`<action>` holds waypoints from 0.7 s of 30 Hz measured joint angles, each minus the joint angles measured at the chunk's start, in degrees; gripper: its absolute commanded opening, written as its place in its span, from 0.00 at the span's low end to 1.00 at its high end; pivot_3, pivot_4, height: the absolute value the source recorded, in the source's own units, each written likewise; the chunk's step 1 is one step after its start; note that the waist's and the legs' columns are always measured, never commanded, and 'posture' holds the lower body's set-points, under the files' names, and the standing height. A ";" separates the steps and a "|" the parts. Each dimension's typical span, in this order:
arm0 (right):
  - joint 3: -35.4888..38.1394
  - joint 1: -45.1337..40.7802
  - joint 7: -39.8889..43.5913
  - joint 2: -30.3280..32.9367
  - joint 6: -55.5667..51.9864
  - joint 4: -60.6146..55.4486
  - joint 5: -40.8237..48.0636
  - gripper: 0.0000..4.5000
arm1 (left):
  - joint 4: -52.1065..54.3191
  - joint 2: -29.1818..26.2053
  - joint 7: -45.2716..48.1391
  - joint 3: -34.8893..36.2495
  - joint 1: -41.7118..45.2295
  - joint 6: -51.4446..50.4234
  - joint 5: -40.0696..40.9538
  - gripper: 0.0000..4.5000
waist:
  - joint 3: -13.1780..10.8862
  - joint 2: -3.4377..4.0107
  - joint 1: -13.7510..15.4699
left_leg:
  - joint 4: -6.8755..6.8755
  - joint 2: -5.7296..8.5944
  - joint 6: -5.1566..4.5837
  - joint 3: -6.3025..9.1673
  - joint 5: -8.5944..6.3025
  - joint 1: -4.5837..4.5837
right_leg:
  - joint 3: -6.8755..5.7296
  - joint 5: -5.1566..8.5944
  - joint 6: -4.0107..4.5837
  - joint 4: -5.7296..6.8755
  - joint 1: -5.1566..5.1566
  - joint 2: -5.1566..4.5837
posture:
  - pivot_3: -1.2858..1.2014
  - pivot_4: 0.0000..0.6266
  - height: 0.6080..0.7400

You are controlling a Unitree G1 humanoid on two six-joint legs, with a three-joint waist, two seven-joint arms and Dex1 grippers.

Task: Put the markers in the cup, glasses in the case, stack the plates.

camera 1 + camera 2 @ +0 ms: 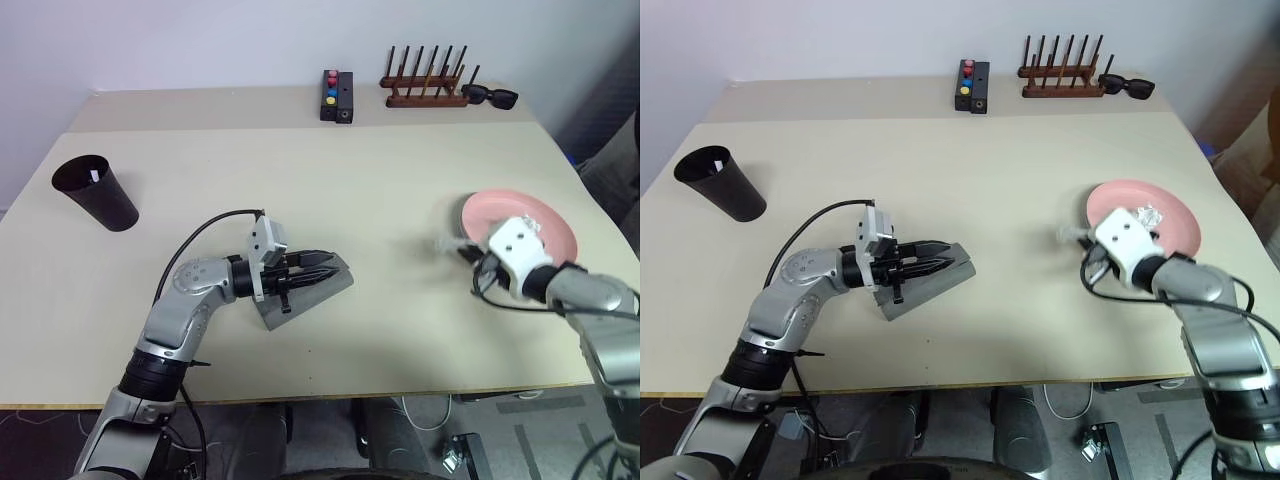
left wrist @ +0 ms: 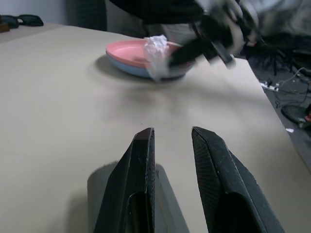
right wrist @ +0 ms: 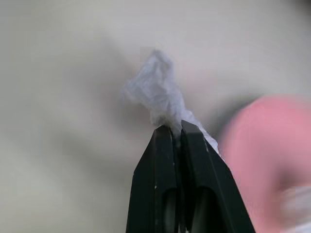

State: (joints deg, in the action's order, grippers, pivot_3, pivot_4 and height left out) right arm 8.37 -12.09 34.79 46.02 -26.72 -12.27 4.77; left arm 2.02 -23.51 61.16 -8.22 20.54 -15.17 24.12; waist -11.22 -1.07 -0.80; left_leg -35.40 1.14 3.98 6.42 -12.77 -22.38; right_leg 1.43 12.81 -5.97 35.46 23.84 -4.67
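Glasses case point(image 1: 312, 288): grey, oblong, lying near the table's point(image 1: 350, 190) front edge, left of centre; its long axis runs aslant, the right end farther from the robot than the left. The left gripper point(image 1: 325, 274) lies level over the case, pointing right along it, its two black fingers point(image 2: 141, 179) a little apart; whether they pinch part of the case cannot be made out. Plates: the salmon pink plate point(image 1: 540, 222) sits at the right of the table; the left wrist view alone reveals the light blue plate point(image 2: 132, 69) stacked beneath it. The right gripper point(image 3: 176, 130), at the stack's near-left rim, has its fingers pressed together on a crumpled white wad of paper or plastic point(image 3: 155, 94); in the head views this wad is a blur beside the wrist. Cup point(image 1: 97, 192): dark, tapered, upright at the table's far left, a white tip showing inside; further contents are hidden. Black sunglasses point(image 1: 489, 96) rest beside a wooden peg rack point(image 1: 425, 85) at the back edge, near a black box with coloured buttons point(image 1: 336, 96).
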 measured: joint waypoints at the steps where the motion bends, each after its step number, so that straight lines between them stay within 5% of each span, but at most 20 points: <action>1: 0.60 -1.23 -1.30 0.00 0.22 0.83 -0.70 0.01 | -0.63 0.01 0.28 0.01 -0.22 0.83 -0.12 0.26 | 0.00 0.00 0.06 | 0.02 0.00 0.00 0.01 0.00 0.00 | -0.01 -0.02 0.03 -0.02 0.00 0.00 | 0.52 0.24 1.00; 6: -0.06 -4.23 -6.58 0.10 2.48 8.17 -6.24 0.01 | -4.31 0.05 1.93 0.06 -1.41 5.70 -1.08 0.26 | 0.00 -0.01 0.22 | 0.06 0.01 -0.05 0.01 -0.03 -0.05 | -0.01 -0.03 0.03 -0.19 -0.04 -0.02 | 0.52 0.24 1.00; 14: -1.34 -5.22 -6.87 0.07 5.29 12.71 -8.06 0.86 | -4.61 0.09 1.58 0.44 -3.18 9.58 -1.36 0.26 | 0.02 0.06 -0.26 | 0.06 0.00 -0.08 0.00 -0.04 0.03 | -0.01 -0.03 0.03 -0.12 -0.06 -0.01 | 0.52 0.24 1.00; 21: -1.39 -7.51 -2.68 -1.64 10.25 12.79 -4.19 0.86 | -3.92 -2.01 -2.29 5.03 -4.36 9.45 -1.00 0.26 | 0.02 0.05 -0.30 | 0.06 -0.01 -0.08 0.01 -0.04 0.04 | -0.01 -0.03 0.02 -0.11 -0.07 0.01 | 0.52 0.24 1.00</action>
State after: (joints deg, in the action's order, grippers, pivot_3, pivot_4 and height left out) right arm 6.98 -19.60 32.11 44.38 -16.47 0.51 0.58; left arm -1.90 -25.52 58.87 -3.19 16.18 -5.72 23.12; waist -11.20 -1.02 -1.10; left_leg -35.34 1.13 3.90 6.43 -12.82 -22.34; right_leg 1.41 12.78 -5.94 35.36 23.78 -4.66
